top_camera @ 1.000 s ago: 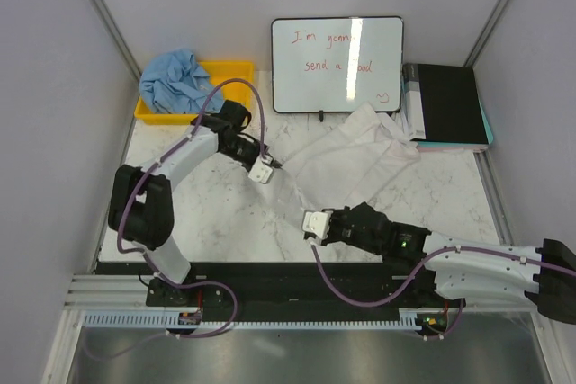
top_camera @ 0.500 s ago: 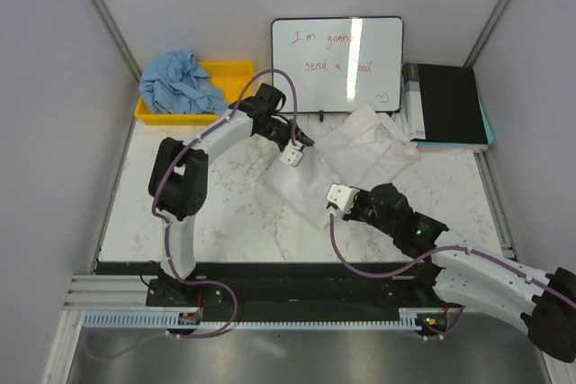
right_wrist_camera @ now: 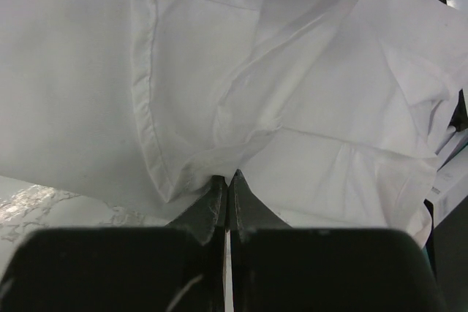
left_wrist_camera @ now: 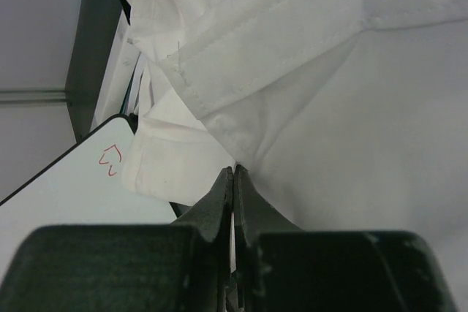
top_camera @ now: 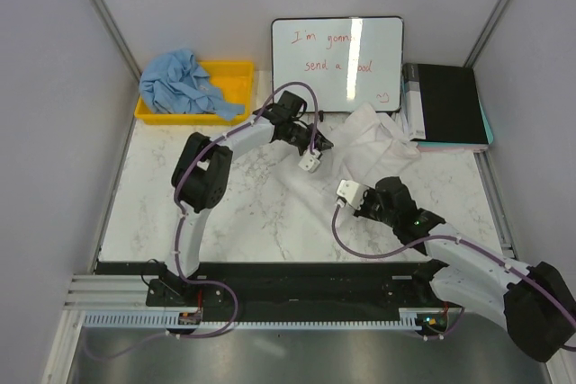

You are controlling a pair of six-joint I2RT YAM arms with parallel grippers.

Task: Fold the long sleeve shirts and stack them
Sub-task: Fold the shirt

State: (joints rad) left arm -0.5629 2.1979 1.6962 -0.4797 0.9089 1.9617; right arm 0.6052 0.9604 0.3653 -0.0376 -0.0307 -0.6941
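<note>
Red handwriting on the whiteboard (top_camera: pixel 337 65): "I'm gonn…" above "send a …ood"; middle letters under glare

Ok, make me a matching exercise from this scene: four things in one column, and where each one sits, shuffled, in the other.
Things:
1. white shirt
2. blue shirt
3. whiteboard
4. black folder

Places:
A. heaped in the yellow bin, far left
B. lying at the far right
C. standing at the back, middle
D. crumpled just in front of the whiteboard

Pairs: 1-D, 2-A, 3-C, 4-B
</note>
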